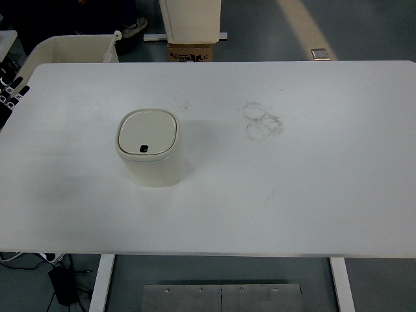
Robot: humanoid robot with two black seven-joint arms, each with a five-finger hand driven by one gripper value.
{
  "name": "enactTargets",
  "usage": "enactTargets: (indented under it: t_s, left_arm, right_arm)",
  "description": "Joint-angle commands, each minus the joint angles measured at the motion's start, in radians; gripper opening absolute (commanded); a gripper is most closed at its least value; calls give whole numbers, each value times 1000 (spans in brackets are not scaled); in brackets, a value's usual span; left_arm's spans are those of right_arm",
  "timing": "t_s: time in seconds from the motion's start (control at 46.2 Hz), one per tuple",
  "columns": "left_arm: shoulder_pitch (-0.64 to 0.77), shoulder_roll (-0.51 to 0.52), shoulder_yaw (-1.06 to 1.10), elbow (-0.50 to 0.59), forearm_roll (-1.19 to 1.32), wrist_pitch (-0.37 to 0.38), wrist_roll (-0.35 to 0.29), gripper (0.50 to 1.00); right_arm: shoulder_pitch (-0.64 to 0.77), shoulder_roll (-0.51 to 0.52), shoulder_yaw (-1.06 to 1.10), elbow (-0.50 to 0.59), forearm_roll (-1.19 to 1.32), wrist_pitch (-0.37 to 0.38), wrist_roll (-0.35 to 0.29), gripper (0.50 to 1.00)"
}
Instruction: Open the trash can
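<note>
A small cream trash can [151, 149] stands upright on the white table [292, 195], left of centre. Its rounded square lid [147, 132] lies flat and closed, with a small dark button at its front edge. At the far left edge only the black-and-white fingertips of my left hand [10, 90] show. They are stretched out, hold nothing, and sit well apart from the can. My right hand is out of the picture.
Faint ring stains [263, 120] mark the table right of centre. Beyond the far edge stand a cream bin [71, 49], a cardboard box [192, 53] and a white cabinet [192, 18]. A person's shoe [134, 27] shows on the floor. Cables [58, 283] lie under the front left corner.
</note>
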Motion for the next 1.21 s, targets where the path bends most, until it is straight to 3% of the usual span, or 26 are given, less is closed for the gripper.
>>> enactTargets:
  t_s: [0.0, 1.189]
  left_arm:
    - [0, 1, 0, 0, 0, 0, 0, 1000]
    - [3, -9, 0, 0, -2, 3, -1, 1000]
  right_arm:
    - [1, 0, 0, 0, 0, -1, 0, 991]
    - [1, 0, -1, 0, 0, -1, -2, 991]
